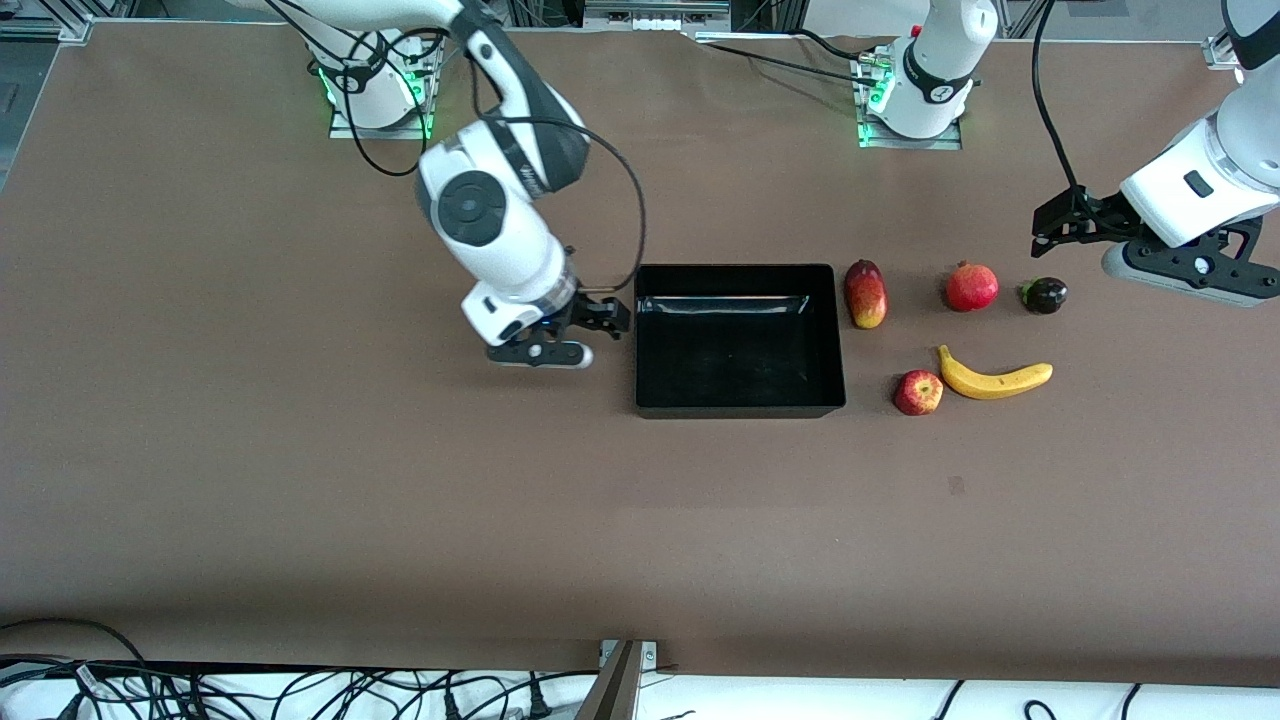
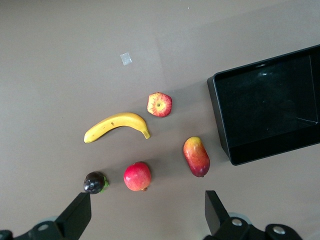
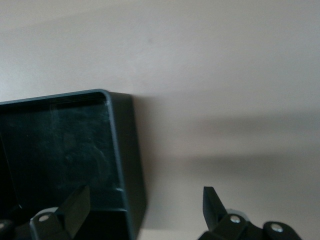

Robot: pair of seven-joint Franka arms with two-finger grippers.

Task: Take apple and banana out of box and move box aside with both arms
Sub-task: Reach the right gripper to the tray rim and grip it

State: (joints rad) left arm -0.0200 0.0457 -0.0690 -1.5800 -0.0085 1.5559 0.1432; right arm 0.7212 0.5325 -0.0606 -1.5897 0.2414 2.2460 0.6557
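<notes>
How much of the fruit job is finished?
Done: the small red apple and curved yellow banana lie on the table outside the empty glossy black box. In hand: the open right gripper is moving to its wall. Left: the open left gripper must join, then move it aside.

Two white arms (image 1: 495, 215) with grey round joints, looping black cables, black two-finger grippers and green-lit bases.

A red-yellow oval fruit (image 1: 866, 293), a pomegranate (image 1: 972, 287) and a small dark fruit (image 1: 1045, 295) are seen lined up on the brown table (image 1: 300, 480).
</notes>
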